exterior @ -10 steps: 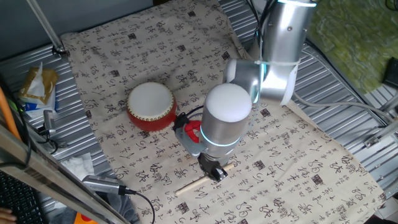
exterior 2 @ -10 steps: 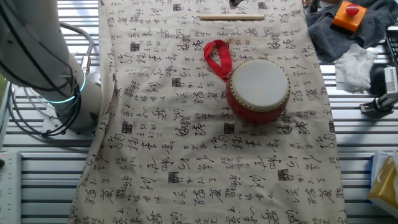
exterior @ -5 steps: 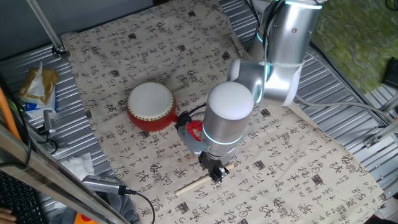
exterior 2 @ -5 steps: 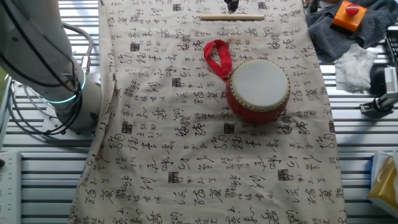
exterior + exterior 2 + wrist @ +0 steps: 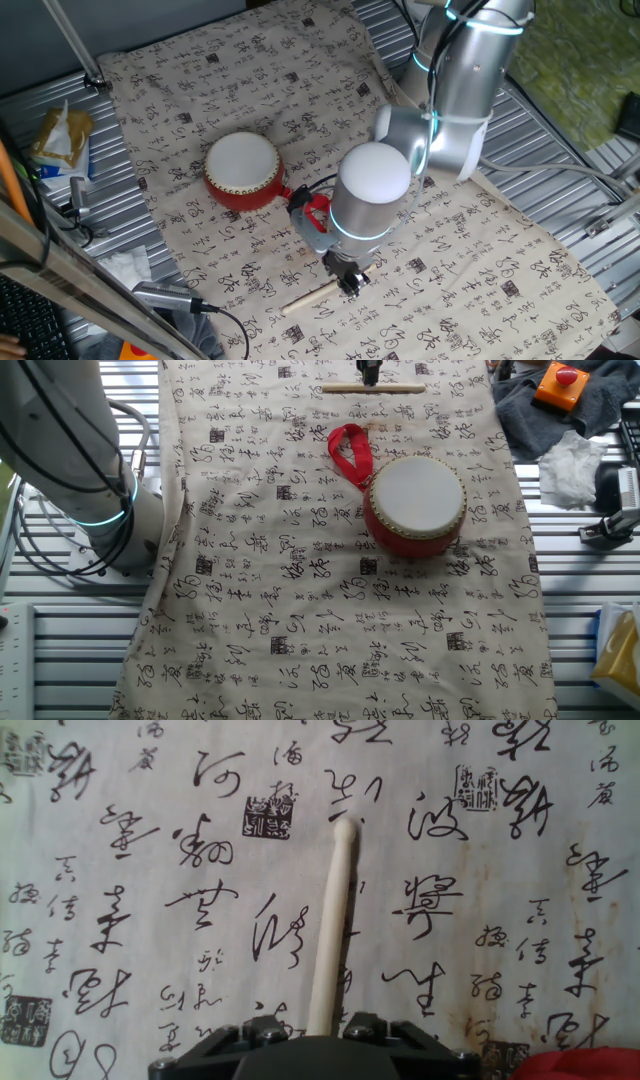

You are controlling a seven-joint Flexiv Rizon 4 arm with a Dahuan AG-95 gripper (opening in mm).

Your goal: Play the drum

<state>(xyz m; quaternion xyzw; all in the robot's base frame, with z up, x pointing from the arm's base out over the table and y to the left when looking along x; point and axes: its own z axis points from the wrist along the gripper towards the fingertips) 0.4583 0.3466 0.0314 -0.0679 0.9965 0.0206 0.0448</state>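
The drum (image 5: 243,170), red-bodied with a white skin, stands on the printed cloth; it also shows in the other fixed view (image 5: 413,503) with its red ribbon loop (image 5: 348,450) beside it. A thin pale wooden stick (image 5: 310,297) lies on the cloth in front of the drum, and it also shows in the other fixed view (image 5: 372,389). My gripper (image 5: 349,285) is low over the middle of the stick. In the hand view the stick (image 5: 332,920) runs between the two fingers of my gripper (image 5: 320,1025), with small gaps on both sides. The jaws stand open.
An orange box with a red button (image 5: 558,382) lies on a grey cloth beside white tissue (image 5: 575,460). A pack of tissues and a cabled device (image 5: 170,297) lie off the cloth's left side. Ribbed metal table (image 5: 60,650) surrounds the cloth.
The arm has shifted slightly right and lowered the gripper closer to the stick's middle. The drum and the stick have not moved.
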